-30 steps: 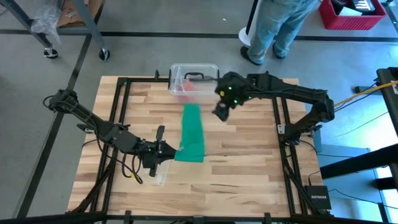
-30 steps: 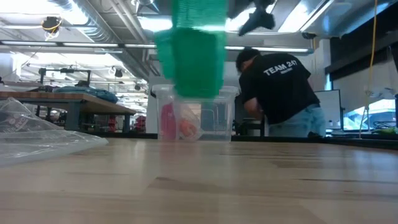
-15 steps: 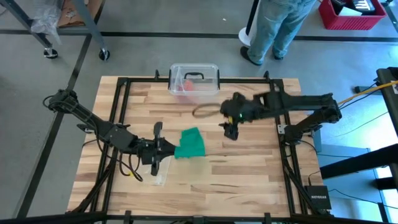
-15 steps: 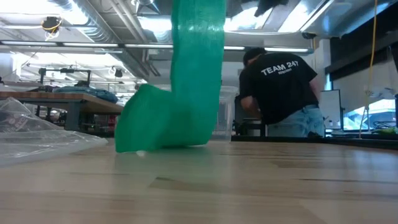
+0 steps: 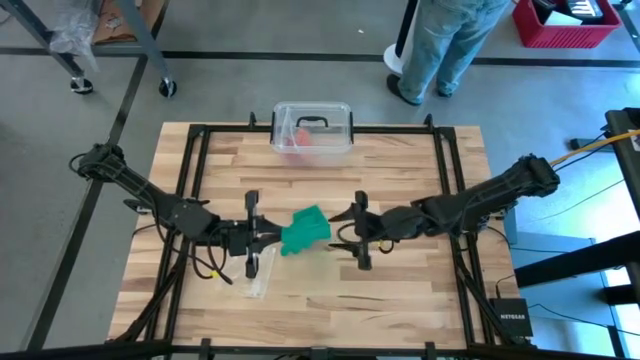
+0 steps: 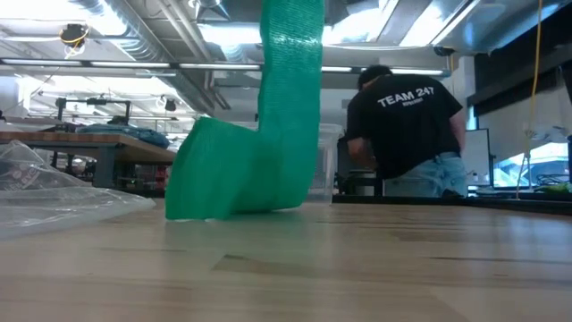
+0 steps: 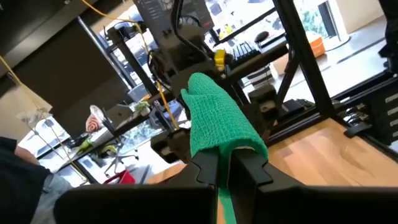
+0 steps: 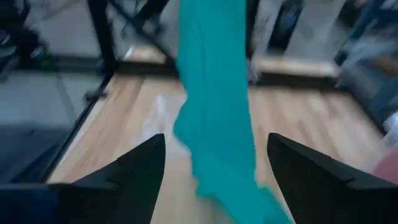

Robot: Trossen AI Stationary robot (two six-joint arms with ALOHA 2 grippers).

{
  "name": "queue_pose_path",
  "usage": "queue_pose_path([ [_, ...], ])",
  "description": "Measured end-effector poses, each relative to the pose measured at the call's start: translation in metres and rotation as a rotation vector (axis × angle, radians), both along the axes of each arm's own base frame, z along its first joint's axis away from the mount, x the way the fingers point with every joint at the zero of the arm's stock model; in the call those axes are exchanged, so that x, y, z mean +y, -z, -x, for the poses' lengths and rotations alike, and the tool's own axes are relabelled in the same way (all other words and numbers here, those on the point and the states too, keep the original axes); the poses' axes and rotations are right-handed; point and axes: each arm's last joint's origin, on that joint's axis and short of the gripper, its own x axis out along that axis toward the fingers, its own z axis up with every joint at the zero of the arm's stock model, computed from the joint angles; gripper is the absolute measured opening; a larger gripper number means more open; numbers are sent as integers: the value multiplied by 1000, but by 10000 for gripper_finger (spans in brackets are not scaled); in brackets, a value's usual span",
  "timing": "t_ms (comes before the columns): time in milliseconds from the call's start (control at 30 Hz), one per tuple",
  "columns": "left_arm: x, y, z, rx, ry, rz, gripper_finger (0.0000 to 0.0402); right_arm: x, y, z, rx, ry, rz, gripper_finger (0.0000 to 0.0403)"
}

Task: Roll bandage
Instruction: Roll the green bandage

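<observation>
Fingers of the left gripper point(image 5: 268, 236) are pinched tight on one end of the bandage point(image 5: 305, 229), and from above the green strip sits bunched near the middle of the worktop point(image 5: 400, 175), a little toward its left edge. Facing it from the right, the right gripper point(image 5: 357, 230) has its fingers spread wide with nothing between them, near the cloth but apart from it. A clear box point(image 5: 312, 127) stands at the far edge, well apart, and a thin clear wrapper point(image 5: 258, 279) lies just by the left gripper toward the near edge. Bare wood runs to the near and right edges, so I judge there is ample room to lay the strip flat there.

At worktop height, the bandage point(image 6: 259, 161) hangs as a tall band from above and crumples in a heap on the wood. My worry is that rolling from this heap would wind in folds and give a lumpy, skewed roll.

Through the left wrist camera, the fingers point(image 7: 252, 169) clamp the strip point(image 7: 217, 121) near its edge; a tug from the other arm might pull it free.

Through the right wrist camera, the wide-set fingers point(image 8: 134, 165) frame the hanging bandage point(image 8: 214, 118); closing now could catch only a loose fold.
</observation>
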Motion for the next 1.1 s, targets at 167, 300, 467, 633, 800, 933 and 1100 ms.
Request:
queue_pose_path([
  [167,2,0,-1,1,-7,-8,8,-6,31,-8,-129,61,-38,282],
  [300,6,2,-3,20,-23,-15,8,-4,35,-17,-184,23,-55,282],
  [467,9,2,-5,24,-32,8,8,-1,30,-21,-266,-42,4,281],
  [633,10,4,-5,38,-23,4,8,-1,23,-22,-351,-52,83,250],
  [800,13,4,-7,40,-6,19,8,-9,23,-25,-351,-42,131,171],
  [933,13,5,-9,42,35,27,8,-16,27,-27,-313,-9,153,80],
  [1100,9,7,-8,66,117,10,8,-23,27,-28,-297,104,220,14],
])
